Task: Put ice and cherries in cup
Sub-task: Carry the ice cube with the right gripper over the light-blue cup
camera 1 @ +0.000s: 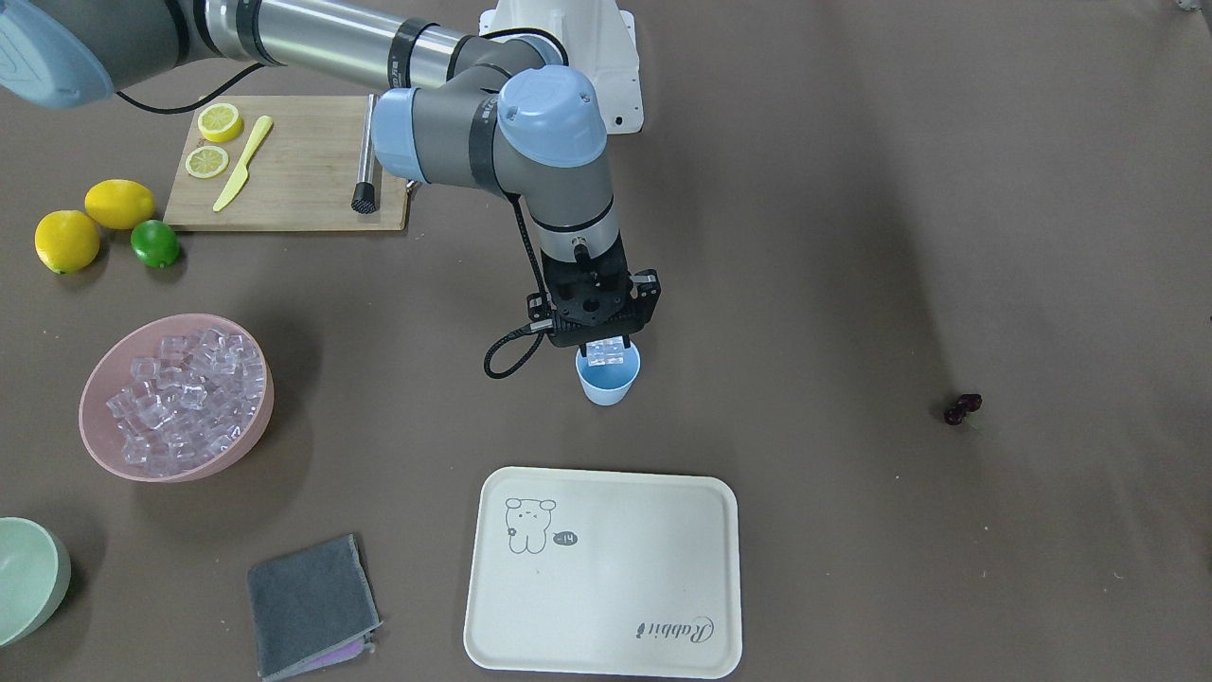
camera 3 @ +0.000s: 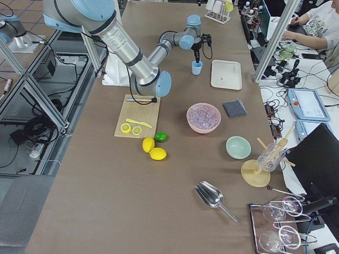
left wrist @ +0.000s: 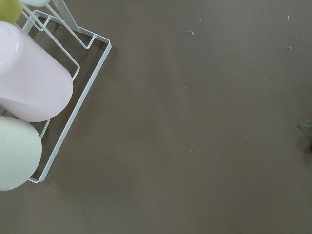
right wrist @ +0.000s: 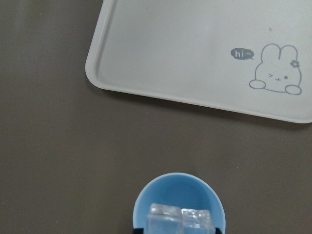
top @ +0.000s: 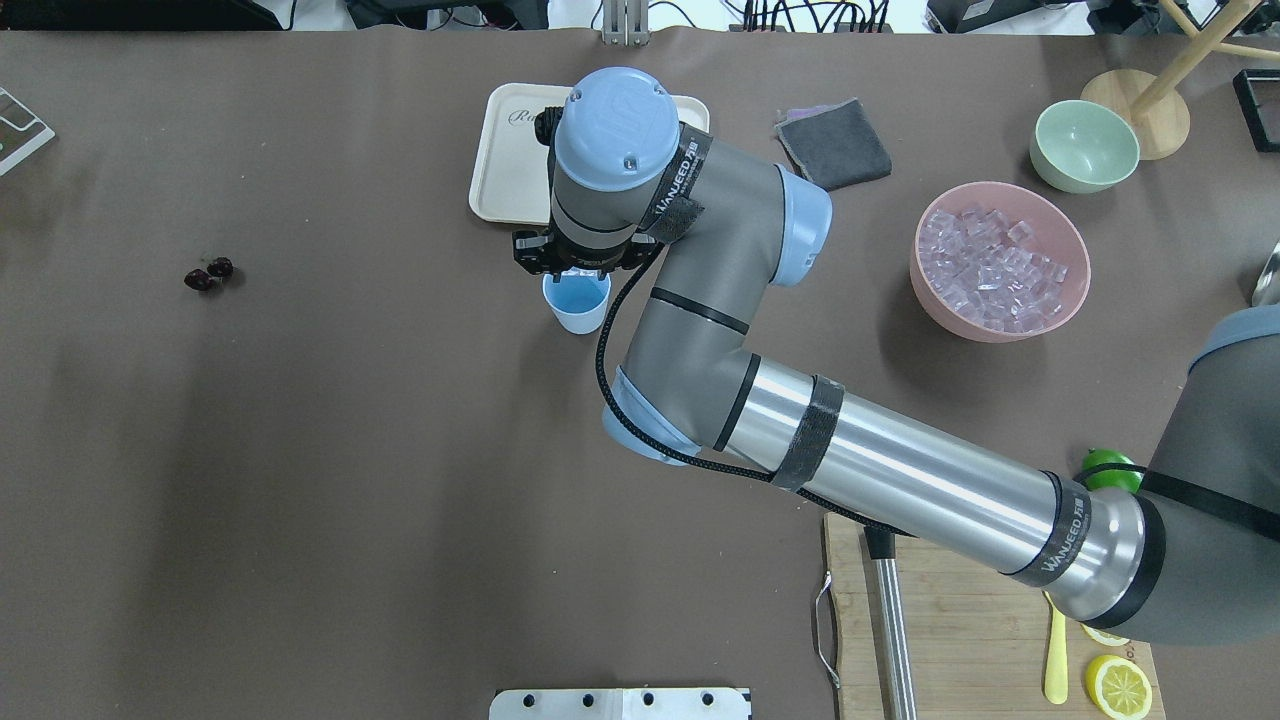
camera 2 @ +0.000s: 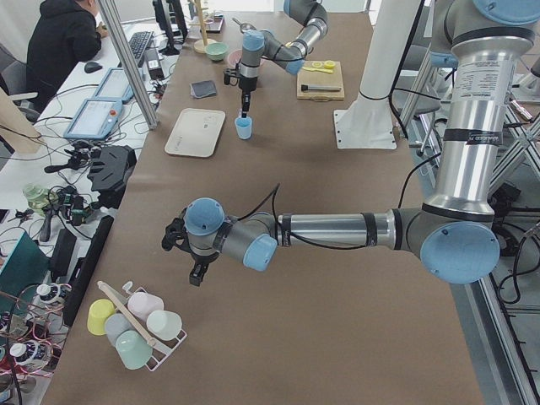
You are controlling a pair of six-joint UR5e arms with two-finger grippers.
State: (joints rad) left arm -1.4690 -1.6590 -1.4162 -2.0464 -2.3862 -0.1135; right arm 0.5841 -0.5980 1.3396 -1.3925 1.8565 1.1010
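Observation:
My right gripper hangs just above the light blue cup and is shut on a small clump of clear ice cubes. In the right wrist view the held ice sits over the cup's open mouth. More ice fills the pink bowl. The dark red cherries lie alone on the table, far from the cup; they also show in the overhead view. My left gripper shows only in the exterior left view, near a cup rack, and I cannot tell its state.
A cream tray lies just beyond the cup, with a grey cloth and a pale green bowl further along. A cutting board with lemon slices and a knife, two lemons and a lime lie near the robot's base. A wire rack holds cups.

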